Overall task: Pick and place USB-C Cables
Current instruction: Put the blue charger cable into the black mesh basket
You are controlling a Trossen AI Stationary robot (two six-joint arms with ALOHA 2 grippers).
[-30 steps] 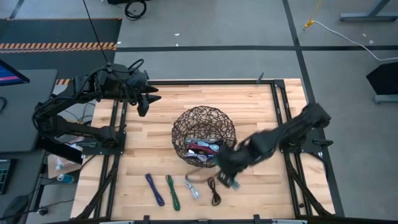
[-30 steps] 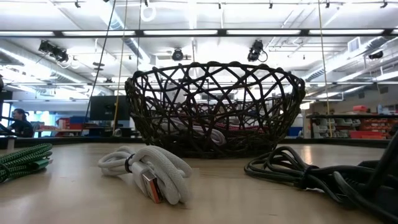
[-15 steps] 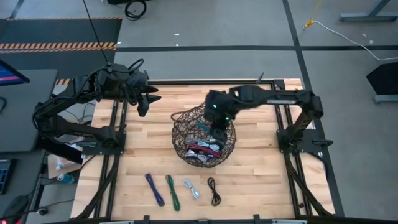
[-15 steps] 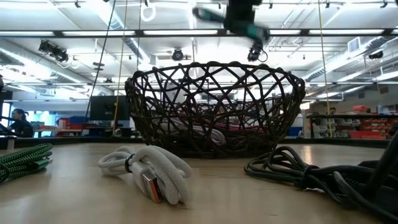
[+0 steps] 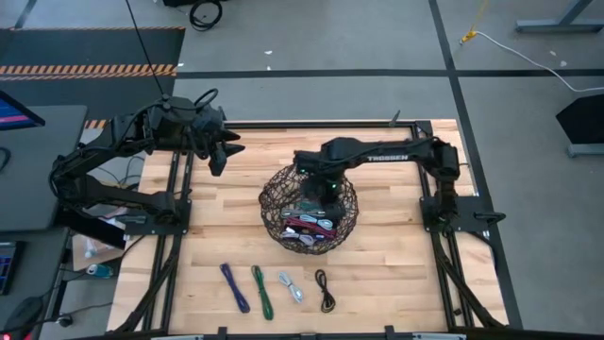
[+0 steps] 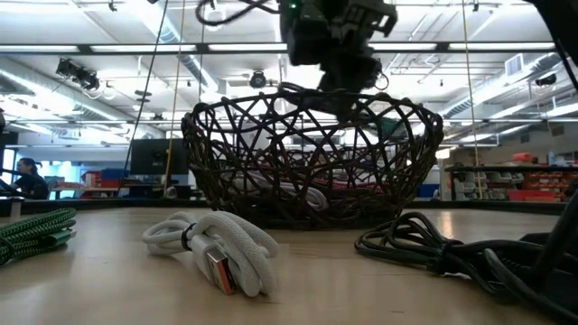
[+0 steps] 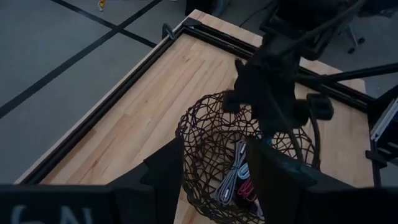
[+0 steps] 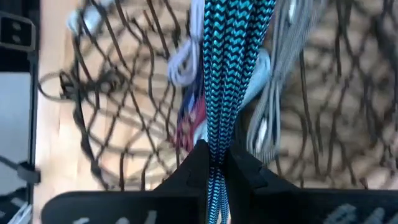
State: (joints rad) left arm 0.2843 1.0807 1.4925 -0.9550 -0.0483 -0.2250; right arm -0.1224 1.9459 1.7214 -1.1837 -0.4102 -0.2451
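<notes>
The right gripper [image 8: 214, 163] has its fingers [image 8: 194, 163] clamped on a teal braided cable [image 8: 229, 68], which hangs from them over the dark wire basket [image 5: 276, 206] in the middle of the desk [image 5: 236, 217]. Through the basket's open weave, more cables [image 5: 311, 225] lie inside: silvery ones, a magenta one and a pale one. In the high view the right arm [image 5: 377, 151] reaches across from the desk's right side, its gripper above the basket's far rim; in the low view it hangs just over that rim. In front of the basket, 4 cables lie in a row on the wood: purple [image 5: 234, 286], green [image 5: 260, 290], silvery light blue [image 5: 291, 286] and black [image 5: 326, 289], each apart from its neighbour. The left gripper [image 5: 219, 151] waits above the desk's far left corner, its fingers [image 7: 166, 168] apart and holding nothing. 1 second earlier the right gripper was raised between the row's right end and the basket; half a second ago it was already over the basket, and now it sits lower, close to the rim. The 4 cables in the row have not moved.
</notes>
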